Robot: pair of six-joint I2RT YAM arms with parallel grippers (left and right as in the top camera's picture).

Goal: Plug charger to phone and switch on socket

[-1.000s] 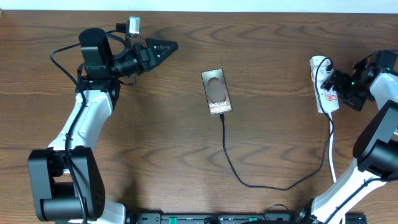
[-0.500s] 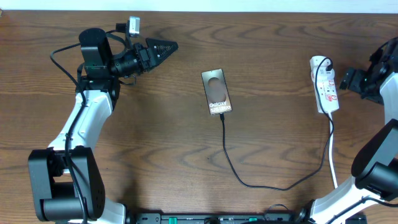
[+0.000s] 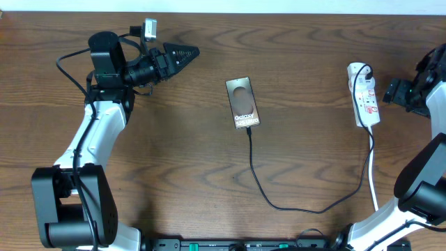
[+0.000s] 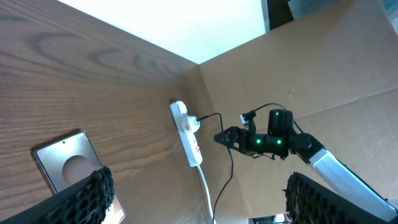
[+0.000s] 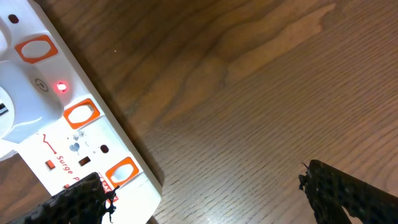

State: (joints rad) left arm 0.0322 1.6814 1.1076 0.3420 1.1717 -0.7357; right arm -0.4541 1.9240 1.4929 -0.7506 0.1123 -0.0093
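The bronze-grey phone [image 3: 242, 102] lies flat at the table's middle, also in the left wrist view [image 4: 65, 165]. The thin black charger [image 3: 293, 206] runs from the phone's near end, where its plug tip [image 3: 249, 130] sits against the phone, in a loop to the white socket [image 3: 364, 95] at the right. The socket shows close in the right wrist view [image 5: 68, 124] with a small red light glowing. My right gripper [image 3: 391, 91] [image 5: 211, 199] is open and empty, just right of the socket. My left gripper [image 3: 185, 52] [image 4: 199, 199] is open and empty, up in the air left of the phone.
The socket's white cord [image 3: 373, 183] runs toward the table's near edge at the right. A brown cardboard wall [image 4: 323, 68] stands behind the right arm. The table's far edge [image 3: 279, 14] lies close behind the left gripper and the socket.
My right gripper has pulled back to the right, off the socket, and now hangs beside it. The left arm, phone and charger have not moved.
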